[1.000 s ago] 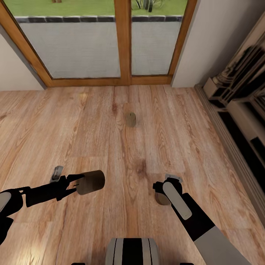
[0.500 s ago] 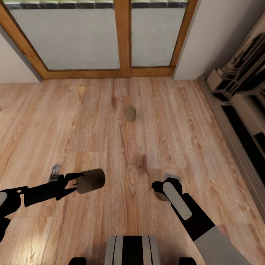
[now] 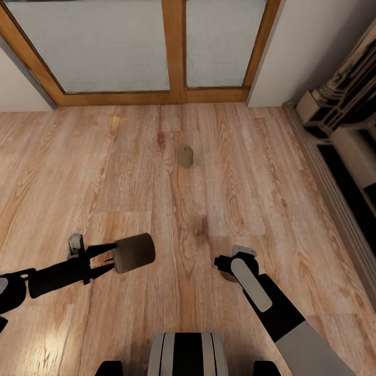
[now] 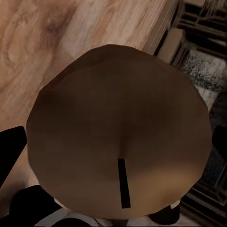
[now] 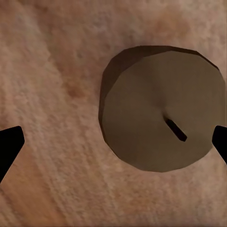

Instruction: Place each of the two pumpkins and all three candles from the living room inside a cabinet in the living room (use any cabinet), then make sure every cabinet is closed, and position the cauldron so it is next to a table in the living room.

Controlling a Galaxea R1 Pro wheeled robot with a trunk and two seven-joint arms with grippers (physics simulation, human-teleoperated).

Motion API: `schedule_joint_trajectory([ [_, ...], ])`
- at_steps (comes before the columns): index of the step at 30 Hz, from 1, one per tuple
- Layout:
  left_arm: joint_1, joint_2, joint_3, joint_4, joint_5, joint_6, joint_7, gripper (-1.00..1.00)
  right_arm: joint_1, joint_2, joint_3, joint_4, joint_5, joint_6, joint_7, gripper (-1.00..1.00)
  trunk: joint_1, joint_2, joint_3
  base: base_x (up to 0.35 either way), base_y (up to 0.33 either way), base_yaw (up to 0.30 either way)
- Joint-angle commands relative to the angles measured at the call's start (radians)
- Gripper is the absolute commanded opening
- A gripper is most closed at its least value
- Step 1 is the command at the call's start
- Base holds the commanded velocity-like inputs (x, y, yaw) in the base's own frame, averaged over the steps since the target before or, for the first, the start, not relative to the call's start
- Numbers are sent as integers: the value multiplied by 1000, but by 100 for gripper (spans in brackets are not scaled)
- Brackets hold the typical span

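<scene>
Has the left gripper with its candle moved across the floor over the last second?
Barely. The left gripper, shut on a candle, has shifted a little toward the door frame in the head view, but barely against the floor knot, which drifted the same way.

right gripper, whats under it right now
A candle stands upright on the wood floor below the right gripper, wick up, between the open fingertips. In the head view the arm covers most of that candle; only its edge shows.

Three candles: one (image 3: 134, 253) off the floor, one (image 3: 185, 156) standing on the planks, one (image 3: 226, 271) partly hidden
</scene>
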Motion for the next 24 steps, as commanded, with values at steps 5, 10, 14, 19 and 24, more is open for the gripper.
schedule_joint_trajectory([
  [5,-1,1,-28,0,11,1,-50,-100,-1,-1,2,-1,-7,2,-9,100,0,0,-1,0,0,0],
  [10,0,1,-32,-1,11,1,-60,-100,-1,-1,2,0,-11,2,-10,100,0,0,-1,0,0,0],
  [14,0,1,-33,-1,11,1,-61,-100,-1,-1,1,11,-12,1,-13,100,0,0,-1,0,0,0],
  [19,0,1,-33,-1,10,1,-61,-100,-1,-1,2,48,-12,0,-13,100,0,0,-1,0,0,0],
  [24,0,2,-33,-1,10,1,-61,-100,-1,-1,2,55,-11,0,-17,100,0,0,-1,0,0,0],
])
